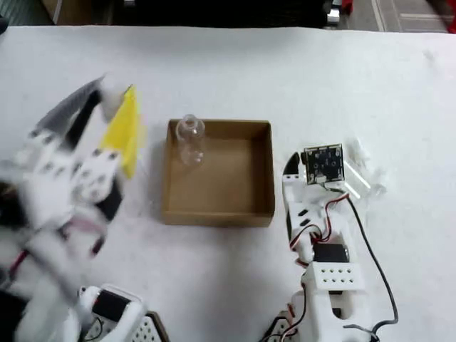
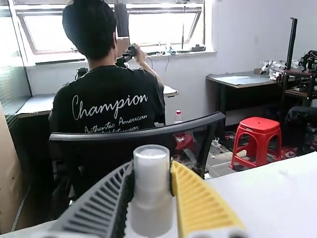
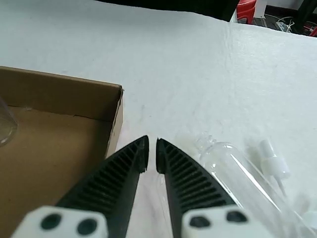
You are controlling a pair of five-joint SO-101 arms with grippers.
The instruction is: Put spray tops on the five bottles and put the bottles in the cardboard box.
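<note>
The left end effector (image 2: 151, 171) pinches a spray top (image 2: 150, 198); best swing it toward three o'clock, square over the bottle (image 1: 190, 140) at the eleven-o'clock corner of the cardboard box (image 1: 218, 214), the right end effector (image 3: 151, 148) pressed together.

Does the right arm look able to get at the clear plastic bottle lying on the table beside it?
Probably yes: the right hand sits just beside the clear plastic bottle with nothing between them; the brown cardboard box is on its other side. Its fingers are nearly shut and need opening.
</note>
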